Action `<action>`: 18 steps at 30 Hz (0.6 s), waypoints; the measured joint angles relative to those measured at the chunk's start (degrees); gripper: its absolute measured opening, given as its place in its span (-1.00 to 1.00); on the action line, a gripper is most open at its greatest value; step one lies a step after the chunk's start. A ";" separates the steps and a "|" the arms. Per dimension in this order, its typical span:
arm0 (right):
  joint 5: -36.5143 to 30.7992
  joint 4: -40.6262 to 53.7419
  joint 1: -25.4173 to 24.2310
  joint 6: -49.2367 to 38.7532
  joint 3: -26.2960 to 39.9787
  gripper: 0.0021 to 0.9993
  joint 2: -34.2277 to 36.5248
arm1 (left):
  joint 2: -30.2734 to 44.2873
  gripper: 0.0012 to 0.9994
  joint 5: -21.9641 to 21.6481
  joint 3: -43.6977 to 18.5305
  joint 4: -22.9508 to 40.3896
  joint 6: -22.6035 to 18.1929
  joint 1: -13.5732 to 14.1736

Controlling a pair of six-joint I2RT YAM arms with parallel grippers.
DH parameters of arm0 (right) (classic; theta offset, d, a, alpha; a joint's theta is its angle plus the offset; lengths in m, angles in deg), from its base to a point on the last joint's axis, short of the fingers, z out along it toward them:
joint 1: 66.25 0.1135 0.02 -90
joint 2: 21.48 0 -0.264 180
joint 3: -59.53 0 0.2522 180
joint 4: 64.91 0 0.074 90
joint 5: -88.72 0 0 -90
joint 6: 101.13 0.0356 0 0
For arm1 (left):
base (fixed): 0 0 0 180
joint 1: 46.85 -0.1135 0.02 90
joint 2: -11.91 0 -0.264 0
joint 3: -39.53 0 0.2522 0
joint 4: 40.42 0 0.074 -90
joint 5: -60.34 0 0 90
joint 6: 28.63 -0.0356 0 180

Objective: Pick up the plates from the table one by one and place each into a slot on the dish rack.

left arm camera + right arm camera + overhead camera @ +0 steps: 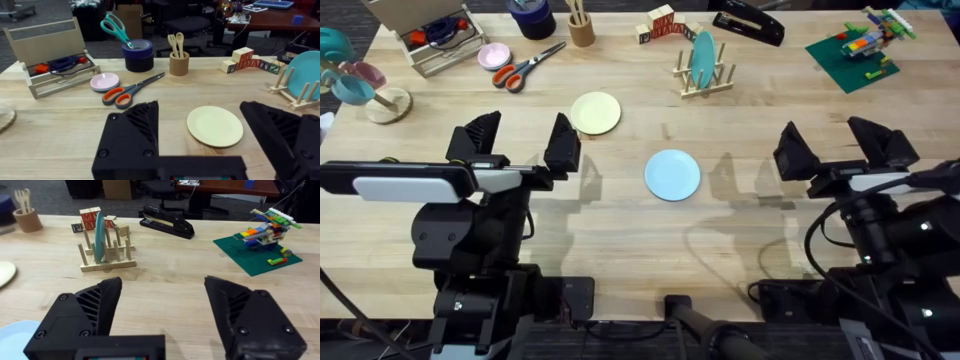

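A pale yellow plate point(595, 113) point(215, 126) lies flat on the table point(620, 240), left of centre. A light blue plate point(672, 175) lies near the middle, and its rim also shows in the right wrist view point(15, 337). The wooden dish rack point(720, 82) point(107, 264) stands at the back with a darker teal plate point(703, 58) point(99, 237) upright in one slot. My left gripper point(520, 140) point(205, 142) hovers open just in front and left of the yellow plate. Right of the blue plate, my right gripper point(845, 145) point(162, 315) is open and holds nothing.
Orange-handled scissors point(527, 65), a pink dish point(494, 56) and a wooden caddy point(430, 35) sit at the back left. A utensil cup point(582, 28), letter blocks point(662, 22), a stapler point(748, 22) and a brick model point(855, 48) line the back.
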State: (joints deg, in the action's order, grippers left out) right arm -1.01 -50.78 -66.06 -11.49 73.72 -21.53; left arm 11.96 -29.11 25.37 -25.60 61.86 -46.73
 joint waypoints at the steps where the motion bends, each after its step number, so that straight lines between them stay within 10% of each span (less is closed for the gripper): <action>1: 0.00 0.00 0.00 0.00 0.00 0.98 0.00 | 0.00 0.98 0.00 0.00 0.00 0.00 0.00; 18: 0.72 -7.70 0.02 -0.04 0.49 0.99 0.02 | 0.00 0.99 0.55 -1.42 -1.32 0.91 0.00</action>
State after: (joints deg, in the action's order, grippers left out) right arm -0.29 -58.48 -66.04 -11.53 74.21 -21.51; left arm 11.96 -28.56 23.95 -26.92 62.76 -46.73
